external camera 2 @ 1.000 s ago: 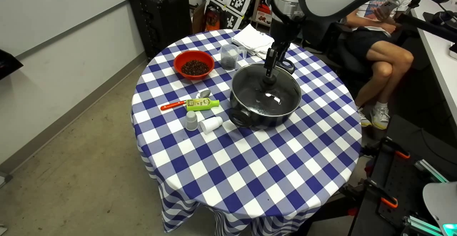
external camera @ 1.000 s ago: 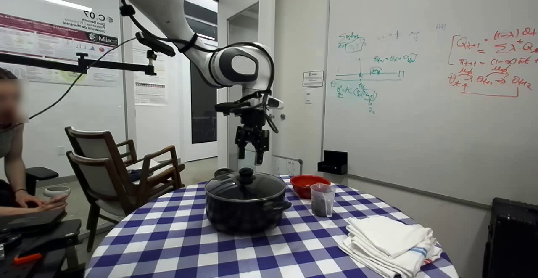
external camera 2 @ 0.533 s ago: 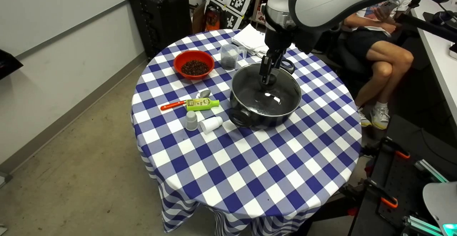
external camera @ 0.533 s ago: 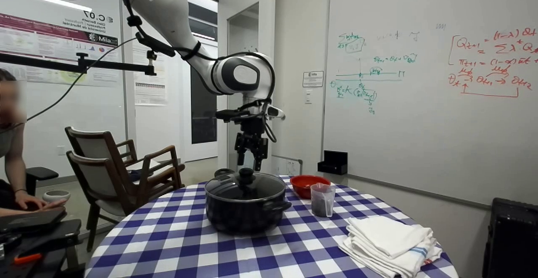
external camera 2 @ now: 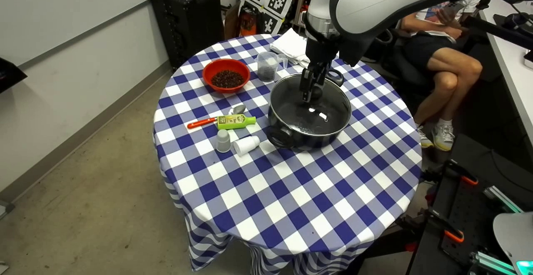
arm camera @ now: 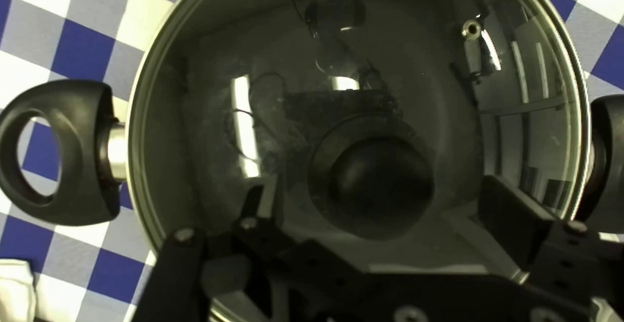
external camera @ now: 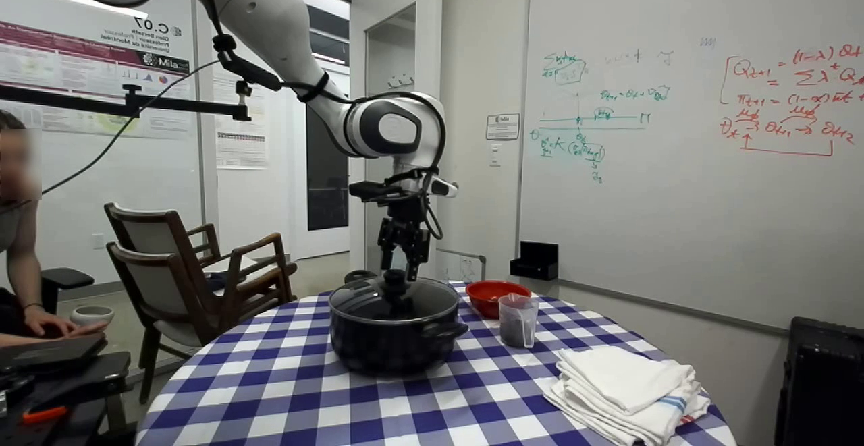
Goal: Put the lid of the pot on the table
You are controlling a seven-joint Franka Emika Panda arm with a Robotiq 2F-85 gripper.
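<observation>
One clear, domed glass lid (arm camera: 351, 100) sits on one round, black, two-handled pot (external camera: 395, 348). Black gripper (arm camera: 382, 205): two fingers (arm camera: 512, 224) apart, astride the dark knob (arm camera: 382, 180) in wrist view; tip height unclear. Beside the pot, only an exterior view shows one green bottle (external camera 2: 236, 121), two pale cylindrical containers (external camera 2: 223, 141).

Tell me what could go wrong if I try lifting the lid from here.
The knob looks smooth and rounded, so it might slip as the open gripper closes. Going too low could press the fingertips against the glass lid. Set down toward the green bottle and red bowl, the lid could knock them.
</observation>
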